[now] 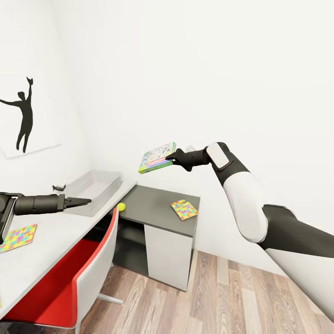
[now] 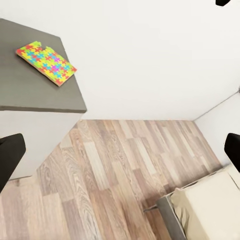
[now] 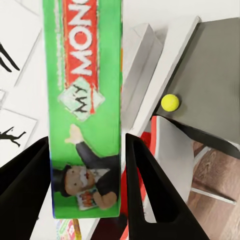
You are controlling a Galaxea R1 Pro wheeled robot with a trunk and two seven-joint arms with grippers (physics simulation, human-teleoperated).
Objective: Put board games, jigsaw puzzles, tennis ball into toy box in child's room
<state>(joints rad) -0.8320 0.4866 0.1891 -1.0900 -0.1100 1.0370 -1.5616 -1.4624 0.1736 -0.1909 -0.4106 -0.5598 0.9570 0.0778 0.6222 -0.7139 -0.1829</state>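
Right gripper [image 1: 172, 157] was clamped on the green-edged Monopoly box [image 1: 157, 157], held up in the air over the dark cabinet [image 1: 153, 204]. Left gripper [image 1: 81, 202] looked wide open, holding nothing, right beside the grey toy box [image 1: 95, 185], which seemed empty. Tennis ball [image 1: 121, 207] sat half hidden behind the red chair [image 1: 88, 264]. One jigsaw puzzle [image 1: 184, 209] lay on the cabinet, another [image 1: 17, 237] on the desk [image 1: 41, 250].

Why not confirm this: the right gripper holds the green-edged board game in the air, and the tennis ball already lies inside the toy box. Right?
Not quite. The right gripper does hold the green-edged board game aloft, but the head view shows the tennis ball on the table beside the toy box, not in it.
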